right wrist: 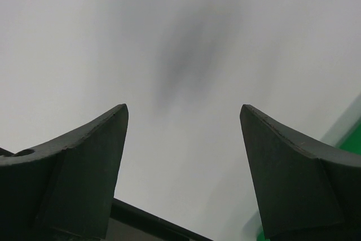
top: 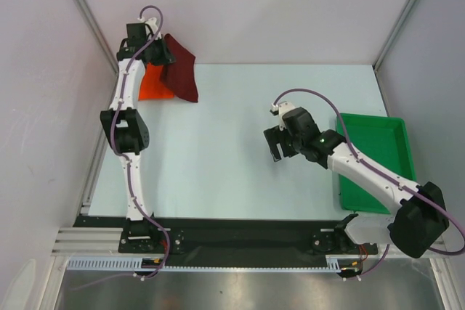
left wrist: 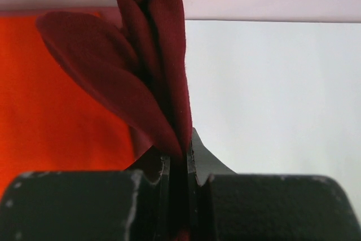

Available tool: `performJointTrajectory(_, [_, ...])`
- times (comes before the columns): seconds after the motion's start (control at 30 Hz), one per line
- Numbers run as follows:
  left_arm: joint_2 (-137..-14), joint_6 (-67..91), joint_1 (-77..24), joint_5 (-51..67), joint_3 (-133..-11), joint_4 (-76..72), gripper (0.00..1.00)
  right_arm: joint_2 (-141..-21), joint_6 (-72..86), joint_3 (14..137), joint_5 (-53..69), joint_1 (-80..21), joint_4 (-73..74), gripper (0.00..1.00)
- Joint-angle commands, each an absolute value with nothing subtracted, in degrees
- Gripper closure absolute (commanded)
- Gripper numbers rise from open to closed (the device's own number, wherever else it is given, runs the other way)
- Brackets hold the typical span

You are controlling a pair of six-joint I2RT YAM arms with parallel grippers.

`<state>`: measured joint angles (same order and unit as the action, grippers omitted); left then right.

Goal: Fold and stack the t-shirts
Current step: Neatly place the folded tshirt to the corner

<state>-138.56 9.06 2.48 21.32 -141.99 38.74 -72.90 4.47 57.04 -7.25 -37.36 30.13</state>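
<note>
Left claw [left wrist: 181,153]: at far left corner of tabletop [top: 218,172], clenched on maroon shirt [top: 182,70]. Cloth bunched in folds, pinched between its fingers. Rest of maroon cloth spreads out from claw and overlaps right edge of orange shirt [top: 154,86]. Orange shirt lies flat on tabletop by back wall. Right claw [right wrist: 183,122]: released, fingers wide apart, gripping nothing, over bare tabletop right of centre. Green tray [top: 370,136] just to its right, at tabletop's right edge.
</note>
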Motion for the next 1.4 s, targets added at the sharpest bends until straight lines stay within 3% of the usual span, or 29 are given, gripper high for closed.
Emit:
performJointTrajectory(0.0, [-136.3,6.0,2.5,24.1,-145.2,35.2,1.00,-73.1,4.9,56.9,-6.6,-37.4,28.1,0.14])
performJointTrajectory(1.37, [-131.2,5.0,7.3,27.3,-142.9,30.2,1.00,-78.5,7.3,61.2,-7.1,-39.0,27.6,0.14])
